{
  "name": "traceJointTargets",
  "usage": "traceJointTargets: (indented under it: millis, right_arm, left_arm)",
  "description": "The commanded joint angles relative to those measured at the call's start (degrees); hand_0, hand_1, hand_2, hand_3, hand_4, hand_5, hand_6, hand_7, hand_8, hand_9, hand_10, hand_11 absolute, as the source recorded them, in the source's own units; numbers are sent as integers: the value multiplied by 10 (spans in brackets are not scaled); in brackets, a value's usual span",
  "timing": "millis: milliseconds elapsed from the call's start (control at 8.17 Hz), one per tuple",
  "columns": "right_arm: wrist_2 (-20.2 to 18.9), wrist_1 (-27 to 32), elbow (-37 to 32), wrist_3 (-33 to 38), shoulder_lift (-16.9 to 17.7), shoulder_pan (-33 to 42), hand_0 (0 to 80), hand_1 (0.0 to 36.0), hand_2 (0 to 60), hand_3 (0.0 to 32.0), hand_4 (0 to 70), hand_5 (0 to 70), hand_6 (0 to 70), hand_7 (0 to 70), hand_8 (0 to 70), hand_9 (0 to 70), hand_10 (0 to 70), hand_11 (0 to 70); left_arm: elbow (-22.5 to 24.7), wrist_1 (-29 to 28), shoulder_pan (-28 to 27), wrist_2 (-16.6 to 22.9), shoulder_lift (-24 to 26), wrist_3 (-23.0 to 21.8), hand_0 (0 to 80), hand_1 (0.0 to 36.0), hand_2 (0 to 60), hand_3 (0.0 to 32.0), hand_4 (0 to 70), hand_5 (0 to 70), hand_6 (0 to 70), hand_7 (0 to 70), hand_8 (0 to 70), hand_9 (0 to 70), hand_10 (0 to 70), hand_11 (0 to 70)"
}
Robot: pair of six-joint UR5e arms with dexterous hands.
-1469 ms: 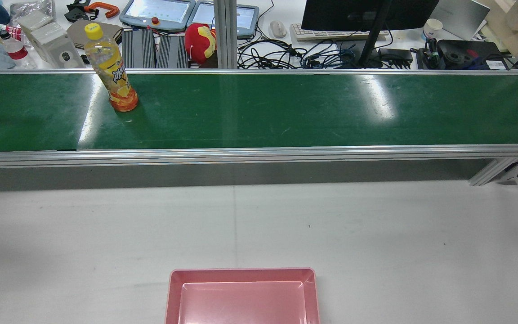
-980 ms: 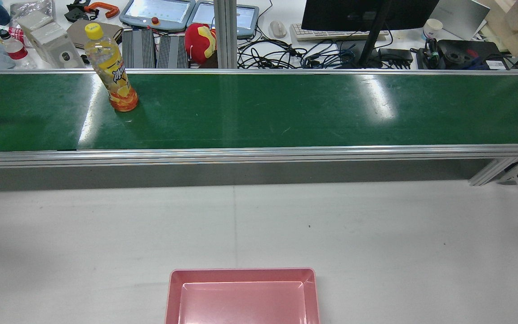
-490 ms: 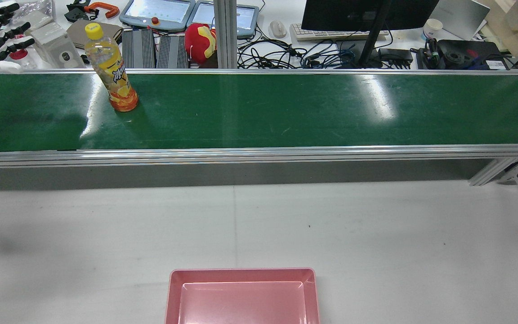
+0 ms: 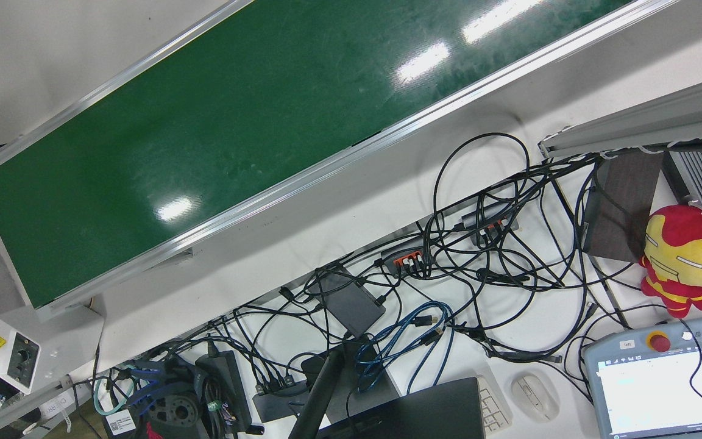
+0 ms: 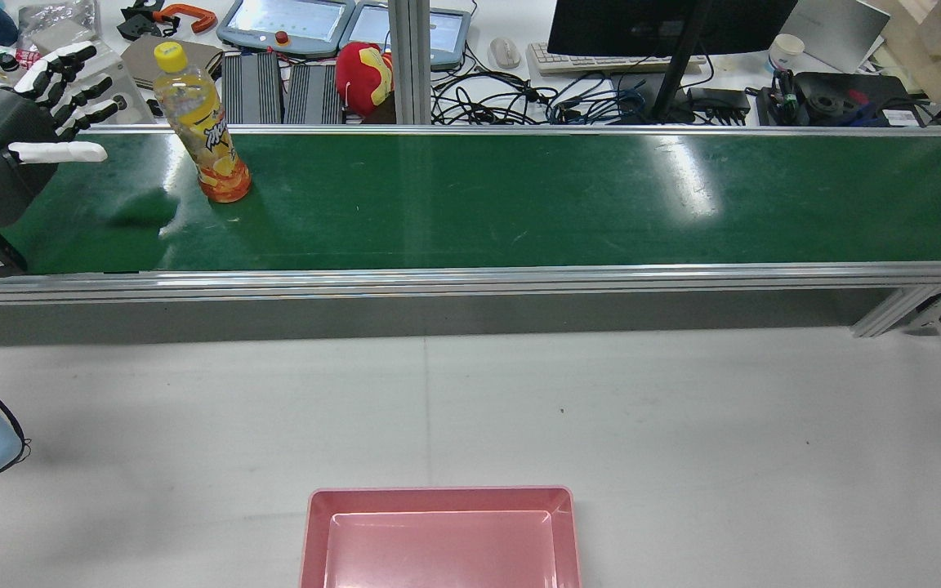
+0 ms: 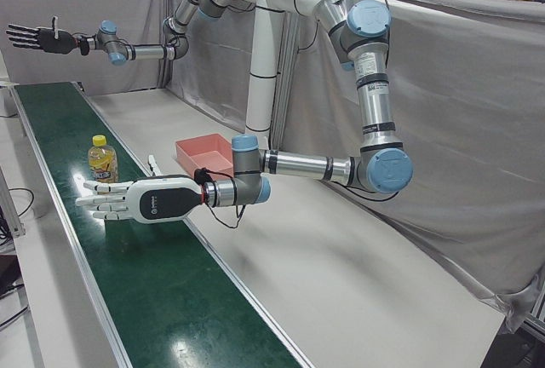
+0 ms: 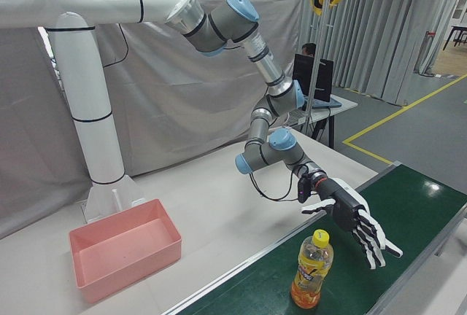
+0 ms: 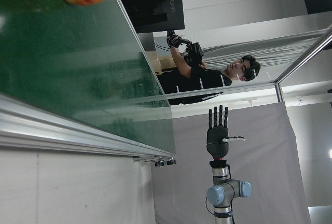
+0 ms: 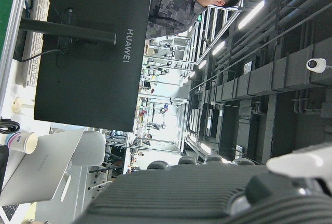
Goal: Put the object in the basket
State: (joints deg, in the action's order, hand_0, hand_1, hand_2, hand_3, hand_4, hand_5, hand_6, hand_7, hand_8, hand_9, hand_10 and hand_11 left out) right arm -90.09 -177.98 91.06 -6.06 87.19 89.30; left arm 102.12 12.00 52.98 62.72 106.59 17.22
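Observation:
A yellow-orange juice bottle (image 5: 205, 131) with a yellow cap stands upright on the green conveyor belt (image 5: 519, 196), toward its left end. My left hand (image 5: 21, 139) is open with fingers spread, hovering over the belt just left of the bottle and apart from it. It also shows in the left-front view (image 6: 140, 202) and the right-front view (image 7: 356, 224), beside the bottle (image 7: 310, 270). My right hand (image 6: 38, 38) is open and empty, raised high at the belt's far end. The pink basket (image 5: 442, 500) sits empty on the white table at the near edge.
An aluminium rail (image 5: 470, 282) edges the belt, with white table (image 5: 601, 408) between it and the basket. Beyond the belt a cluttered desk holds a monitor (image 5: 666, 24), cables (image 4: 479, 244), teach pendants and a red plush toy (image 5: 363, 75).
My left hand has come in from the left edge and moved right over the belt toward the bottle. The bottle and basket have not moved.

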Motion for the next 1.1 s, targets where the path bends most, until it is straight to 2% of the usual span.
traceJointTargets:
  millis: [0, 122, 245, 980]
  right_arm:
    - [0, 0, 0, 0, 0, 0, 0, 0, 0, 0, 0, 0, 0, 0, 0, 0, 0, 0]
    - [0, 0, 0, 0, 0, 0, 0, 0, 0, 0, 0, 0, 0, 0, 0, 0, 0, 0]
    - [0, 0, 0, 0, 0, 0, 0, 0, 0, 0, 0, 0, 0, 0, 0, 0, 0, 0]
    - [0, 0, 1, 0, 0, 1, 0, 0, 0, 0, 0, 0, 0, 0, 0, 0, 0, 0]
  left_arm:
    - [-26, 14, -1, -1, 40, 18, 540, 173, 0, 18, 19, 226, 0, 0, 93, 121, 92, 155]
    - [-25, 25, -1, -1, 58, 41, 545, 177, 0, 14, 23, 235, 0, 0, 94, 125, 92, 156]
    - [-25, 28, -1, -1, 67, 45, 546, 179, 1, 12, 24, 240, 0, 0, 98, 129, 93, 157]
    - [-53, 27, -25, -1, 97, 45, 535, 176, 26, 2, 28, 254, 0, 1, 101, 134, 96, 160]
